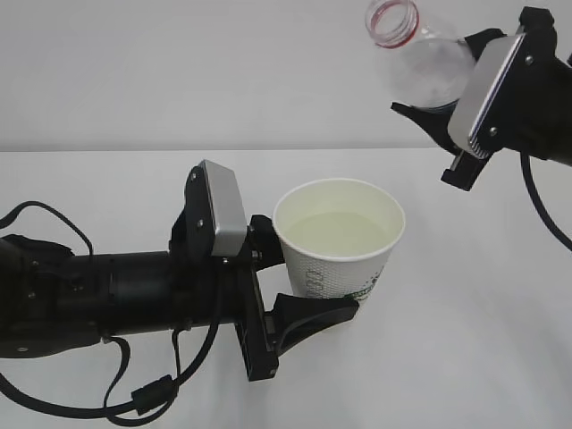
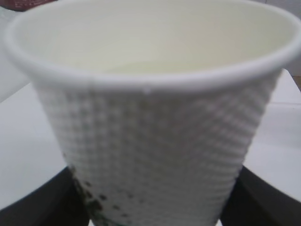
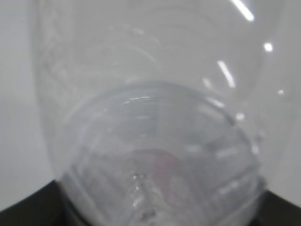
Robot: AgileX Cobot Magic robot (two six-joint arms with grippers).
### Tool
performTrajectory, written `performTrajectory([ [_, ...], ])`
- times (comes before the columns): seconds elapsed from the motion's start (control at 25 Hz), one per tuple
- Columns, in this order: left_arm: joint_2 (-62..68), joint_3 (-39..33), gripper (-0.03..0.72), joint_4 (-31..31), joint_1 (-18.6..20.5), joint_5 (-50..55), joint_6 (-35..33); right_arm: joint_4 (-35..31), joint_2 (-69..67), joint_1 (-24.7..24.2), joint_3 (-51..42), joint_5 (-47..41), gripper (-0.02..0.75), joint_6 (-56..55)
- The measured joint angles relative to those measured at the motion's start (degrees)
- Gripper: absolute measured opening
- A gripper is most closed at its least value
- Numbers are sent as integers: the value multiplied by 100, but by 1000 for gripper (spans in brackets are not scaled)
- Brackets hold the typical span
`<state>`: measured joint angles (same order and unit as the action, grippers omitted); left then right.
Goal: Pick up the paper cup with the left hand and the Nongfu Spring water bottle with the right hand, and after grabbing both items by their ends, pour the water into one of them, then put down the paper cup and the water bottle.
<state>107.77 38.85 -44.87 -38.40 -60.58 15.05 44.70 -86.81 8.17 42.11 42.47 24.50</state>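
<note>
The white paper cup (image 1: 338, 241) stands upright in mid-frame, held near its base by my left gripper (image 1: 299, 286), which is shut on it; black fingers (image 2: 33, 202) flank it on both sides. Clear water (image 1: 338, 234) lies inside the cup. The wrist view is filled by the cup's dimpled wall (image 2: 155, 141). At the top right my right gripper (image 1: 447, 98) is shut on the clear Nongfu Spring water bottle (image 1: 416, 49), held high above the table, red-ringed open neck pointing up-left. The bottle's clear body (image 3: 155, 141) fills the right wrist view, and its label is hidden.
The white table (image 1: 465, 340) spreads under both arms, with a plain pale wall (image 1: 179, 71) behind. The left arm's black body and cables (image 1: 89, 304) lie across the lower left of the exterior view.
</note>
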Motion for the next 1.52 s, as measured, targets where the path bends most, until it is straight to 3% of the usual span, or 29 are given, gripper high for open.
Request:
performTrajectory([
  [0.88,0,0,528,0,0,0,0,0,0,0,0,0,458,-3827],
  [1.52,0,0,528,0,0,0,0,0,0,0,0,0,458,-4996],
])
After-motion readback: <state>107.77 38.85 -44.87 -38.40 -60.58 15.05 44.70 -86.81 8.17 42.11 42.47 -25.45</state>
